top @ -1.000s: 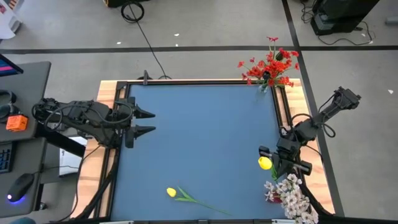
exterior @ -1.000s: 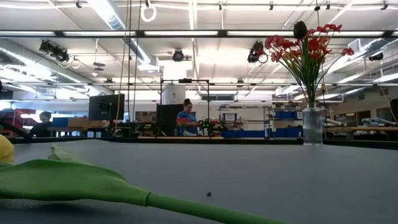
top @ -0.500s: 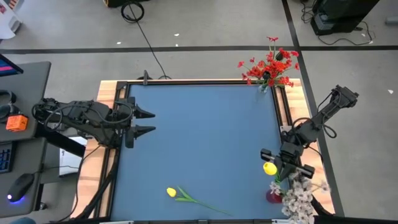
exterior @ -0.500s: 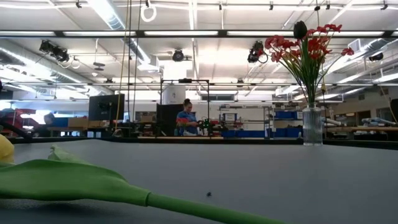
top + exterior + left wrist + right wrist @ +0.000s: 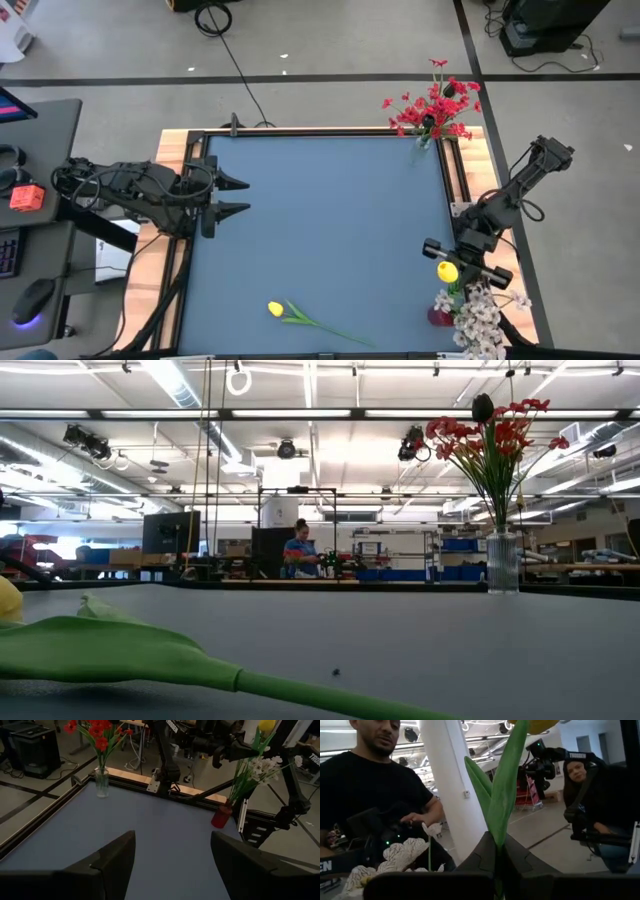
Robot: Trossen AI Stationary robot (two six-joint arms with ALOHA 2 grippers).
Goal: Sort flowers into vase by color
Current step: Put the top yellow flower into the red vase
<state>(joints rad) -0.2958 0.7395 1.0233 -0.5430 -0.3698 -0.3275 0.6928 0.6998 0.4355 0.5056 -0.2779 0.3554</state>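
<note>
Two yellow tulips: one point(image 5: 276, 310) lies near the front edge, one point(image 5: 447, 271) clamped in the right gripper point(image 5: 455, 268) above the front-right corner's red vase point(image 5: 439, 316); left gripper point(image 5: 236, 196) spread apart, idle at the left edge.

The table's point(image 5: 320, 210) middle lies bare. Obstacles: a yellow tulip point(image 5: 300, 318) lying by the near edge, a vase of red flowers point(image 5: 432, 108) at the far right corner, and whitish blossoms point(image 5: 475, 318) in a red vase point(image 5: 438, 316) at the near right corner.
</note>
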